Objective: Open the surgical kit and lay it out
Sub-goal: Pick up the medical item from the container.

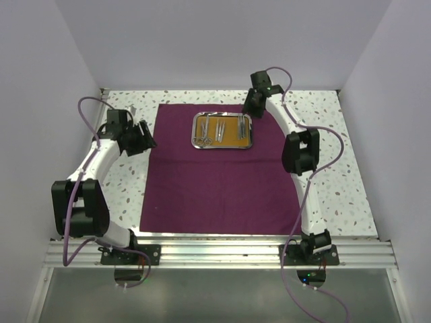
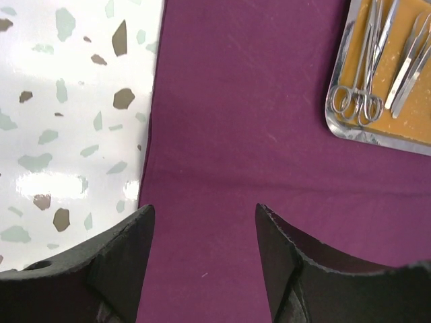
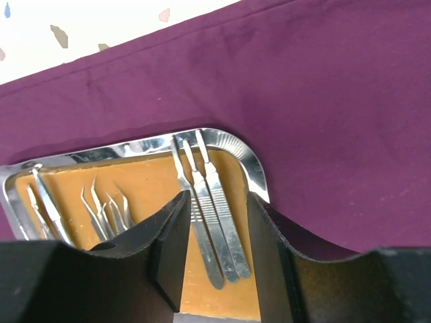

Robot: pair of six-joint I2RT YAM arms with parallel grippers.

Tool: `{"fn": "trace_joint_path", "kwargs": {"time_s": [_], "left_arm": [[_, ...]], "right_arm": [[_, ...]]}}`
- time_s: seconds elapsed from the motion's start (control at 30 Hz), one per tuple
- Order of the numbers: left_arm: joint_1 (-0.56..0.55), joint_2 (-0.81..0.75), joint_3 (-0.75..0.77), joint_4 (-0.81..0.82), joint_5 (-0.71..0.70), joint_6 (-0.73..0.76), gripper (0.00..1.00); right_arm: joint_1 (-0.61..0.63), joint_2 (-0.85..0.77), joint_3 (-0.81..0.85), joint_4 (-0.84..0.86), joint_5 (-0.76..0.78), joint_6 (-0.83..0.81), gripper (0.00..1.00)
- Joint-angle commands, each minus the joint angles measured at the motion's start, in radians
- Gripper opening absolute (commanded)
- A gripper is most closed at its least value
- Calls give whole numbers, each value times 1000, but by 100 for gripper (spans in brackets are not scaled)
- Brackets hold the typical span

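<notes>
The dark purple cloth (image 1: 219, 182) lies spread flat on the table. The steel tray (image 1: 223, 131) with its orange-brown liner sits near the cloth's far edge and holds scissors (image 2: 353, 101), tweezers (image 3: 108, 208) and three flat silver handles (image 3: 212, 215). My right gripper (image 3: 217, 202) is open, its jaws straddling the three handles just above the tray's right end (image 3: 252, 165). My left gripper (image 2: 204, 215) is open and empty above the cloth's left part (image 2: 256, 121), left of the tray (image 2: 377, 138).
The speckled white tabletop (image 1: 350, 175) shows on both sides of the cloth. White walls close in the back and sides. An aluminium rail (image 1: 222, 254) runs along the near edge at the arm bases.
</notes>
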Motion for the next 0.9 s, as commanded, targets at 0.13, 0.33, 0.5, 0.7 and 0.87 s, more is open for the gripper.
{"fn": "trace_joint_path", "kwargs": {"time_s": [0.13, 0.33, 0.5, 0.7, 0.87], "left_arm": [[-1, -62, -64, 37, 16, 7, 65], [0, -69, -90, 51, 16, 11, 65], [-1, -75, -113, 56, 10, 16, 65], [0, -78, -130, 59, 10, 19, 65], [-1, -68, -129, 62, 13, 21, 65]], "right_arm": [[16, 17, 52, -19, 55, 10, 41], [31, 40, 62, -19, 58, 7, 38], [36, 59, 90, -25, 84, 1, 36], [45, 83, 113, -37, 138, 5, 30], [47, 106, 127, -40, 148, 19, 27]]}}
